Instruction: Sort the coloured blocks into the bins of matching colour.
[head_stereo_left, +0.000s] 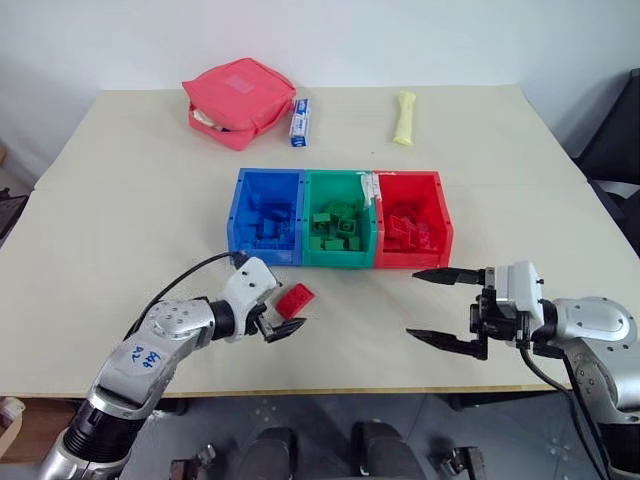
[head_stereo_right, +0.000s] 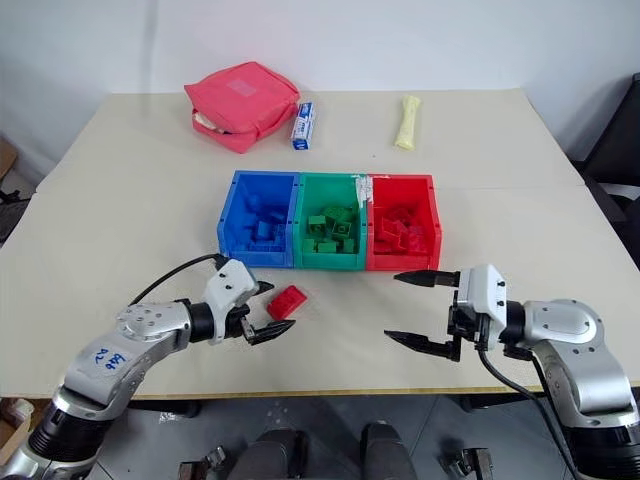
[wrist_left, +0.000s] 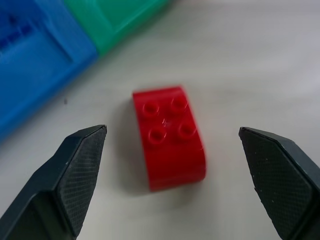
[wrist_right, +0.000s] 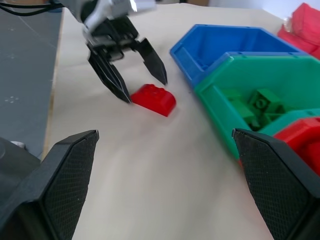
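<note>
Left wrist view shows the left gripper (wrist_left: 172, 185) spread wide around one red block (wrist_left: 169, 137) (not pinching it yet) on the table (head_stereo_left: 130, 210) just in front of the bins, likely to grab it for the red bin (head_stereo_left: 444, 232), while the right gripper (head_stereo_left: 440, 306) waits spread and empty.

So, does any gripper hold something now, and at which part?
Nothing is held. The left gripper is open around the red block, not touching; the right gripper is open.

Beige table (head_stereo_left: 120, 200) before white wall (head_stereo_left: 330, 40), grey floor (head_stereo_left: 300, 420).
</note>
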